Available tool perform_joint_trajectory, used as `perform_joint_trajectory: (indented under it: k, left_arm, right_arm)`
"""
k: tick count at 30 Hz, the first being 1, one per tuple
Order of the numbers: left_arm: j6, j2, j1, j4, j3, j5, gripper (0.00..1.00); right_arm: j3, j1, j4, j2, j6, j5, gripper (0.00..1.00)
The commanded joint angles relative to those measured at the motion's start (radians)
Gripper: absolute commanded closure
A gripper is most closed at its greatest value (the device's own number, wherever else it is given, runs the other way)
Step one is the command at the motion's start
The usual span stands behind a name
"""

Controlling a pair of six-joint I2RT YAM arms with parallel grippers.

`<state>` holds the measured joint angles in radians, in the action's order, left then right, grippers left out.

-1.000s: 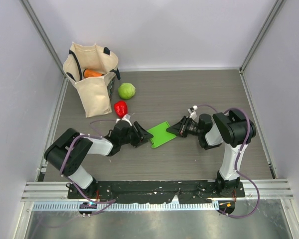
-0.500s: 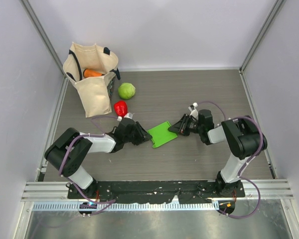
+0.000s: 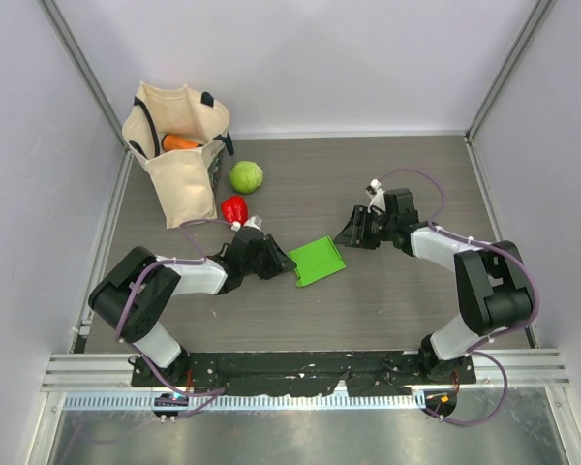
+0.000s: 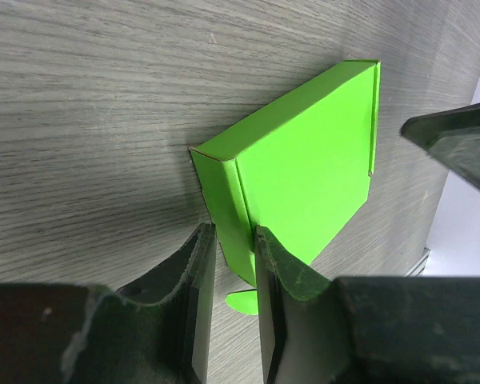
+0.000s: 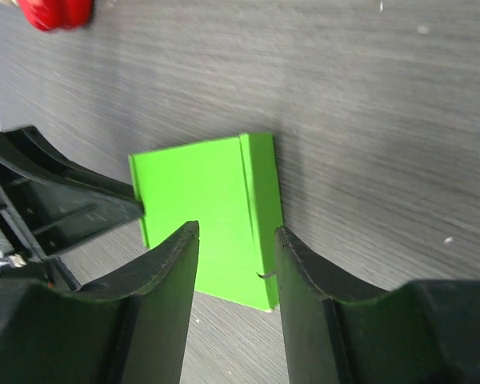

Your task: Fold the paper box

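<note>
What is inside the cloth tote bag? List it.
An orange carrot-like item shows in the open mouth of the tote bag. Anything deeper is hidden by its fabric walls.

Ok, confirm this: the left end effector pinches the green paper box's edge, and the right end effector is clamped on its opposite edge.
Not quite. The left end effector does pinch the paper box at its edge, but the right end effector is not clamped on it: it is open and apart from the box, as the top external view shows.
</note>
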<state>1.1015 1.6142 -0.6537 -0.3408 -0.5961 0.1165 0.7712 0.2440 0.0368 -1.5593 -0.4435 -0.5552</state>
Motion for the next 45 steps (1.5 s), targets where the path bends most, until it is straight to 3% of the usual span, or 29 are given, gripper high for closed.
perform_joint_trajectory:
  k: [1, 7, 14, 17, 20, 22, 24, 35, 45]
  left_arm:
    - [-0.072, 0.021, 0.000, 0.140, 0.024, -0.069, 0.72]
    - [-0.081, 0.013, 0.000, 0.141, 0.022, -0.063, 0.71]
    - [-0.088, -0.010, 0.000, 0.141, 0.024, -0.058, 0.71]
    - [-0.086, -0.040, 0.006, 0.125, 0.032, -0.034, 0.66]
    - [-0.088, -0.074, 0.019, 0.062, 0.058, 0.014, 0.49]
    - [-0.091, -0.085, 0.029, 0.051, 0.056, 0.031, 0.44]
    - [-0.088, -0.091, 0.034, 0.039, 0.058, 0.060, 0.39]
    - [-0.075, -0.073, 0.083, -0.029, 0.044, 0.107, 0.30]
    - [-0.002, 0.062, 0.086, -0.133, -0.004, 0.180, 0.34]
  right_arm:
    - [0.017, 0.021, -0.071, -0.050, 0.077, -0.022, 0.52]
    - [0.020, 0.034, -0.013, -0.099, 0.058, 0.003, 0.54]
    - [0.000, 0.034, 0.026, -0.111, 0.028, 0.044, 0.72]
    - [-0.015, 0.032, 0.034, -0.108, 0.025, 0.051, 0.81]
    - [-0.035, 0.029, 0.038, -0.114, 0.019, 0.061, 0.87]
    - [-0.049, 0.023, 0.058, -0.123, 0.012, 0.054, 0.89]
    - [-0.064, 0.020, 0.071, -0.127, 0.003, 0.046, 0.89]
    - [-0.082, 0.006, 0.078, -0.113, 0.014, 0.038, 0.91]
    - [-0.085, -0.009, 0.083, -0.123, 0.003, 0.046, 0.91]
